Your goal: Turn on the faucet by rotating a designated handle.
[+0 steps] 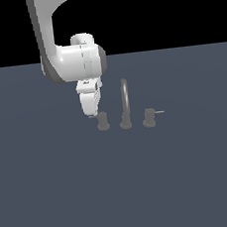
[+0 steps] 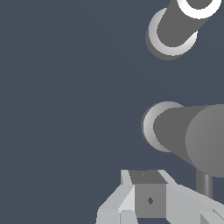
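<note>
The faucet [image 1: 125, 100] is a thin arched grey spout between two stubby knobs. The handle [image 1: 103, 121] is the knob toward the exterior view's left; its lever pin is hidden behind my fingers there. My gripper [image 1: 93, 115] hangs just beside that knob, fingertips near the floor and pressed together with nothing held. In the wrist view the handle [image 2: 188, 135] looms large, and its thin pin [image 2: 204, 183] sticks out right beside my gripper [image 2: 146, 175]. I cannot tell whether a finger touches the pin.
The twin knob [image 1: 148, 117] with its own pin [image 1: 159, 112] stands toward the exterior view's right of the spout. The spout's base [image 2: 173, 33] shows in the wrist view beyond the handle. Flat dark grey floor [image 1: 118, 184] lies all around.
</note>
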`<state>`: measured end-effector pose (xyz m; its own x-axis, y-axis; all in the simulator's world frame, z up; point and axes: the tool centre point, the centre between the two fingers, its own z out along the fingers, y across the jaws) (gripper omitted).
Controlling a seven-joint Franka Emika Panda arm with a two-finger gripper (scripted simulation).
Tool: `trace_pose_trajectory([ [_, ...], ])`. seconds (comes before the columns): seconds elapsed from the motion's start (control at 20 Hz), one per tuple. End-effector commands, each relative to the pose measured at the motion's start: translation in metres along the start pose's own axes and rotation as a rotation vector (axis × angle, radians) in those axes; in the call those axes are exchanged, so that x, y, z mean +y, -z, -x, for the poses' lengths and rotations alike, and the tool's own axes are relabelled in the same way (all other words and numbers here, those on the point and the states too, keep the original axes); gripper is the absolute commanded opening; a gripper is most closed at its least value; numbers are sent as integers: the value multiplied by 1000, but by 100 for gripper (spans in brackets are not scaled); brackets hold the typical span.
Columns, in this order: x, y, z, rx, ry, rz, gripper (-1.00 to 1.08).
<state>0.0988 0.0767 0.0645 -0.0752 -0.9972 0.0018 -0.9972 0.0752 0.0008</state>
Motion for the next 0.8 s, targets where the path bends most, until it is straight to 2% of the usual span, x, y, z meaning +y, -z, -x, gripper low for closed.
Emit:
trace_pose_trajectory([
  [0.0,-4,-3,-2,-1,-15,-1,-100],
  [0.6,-3,-2,-1,-2,-10,-1,-100],
  [0.75,6,-2,4,-2,-10,-1,-100],
])
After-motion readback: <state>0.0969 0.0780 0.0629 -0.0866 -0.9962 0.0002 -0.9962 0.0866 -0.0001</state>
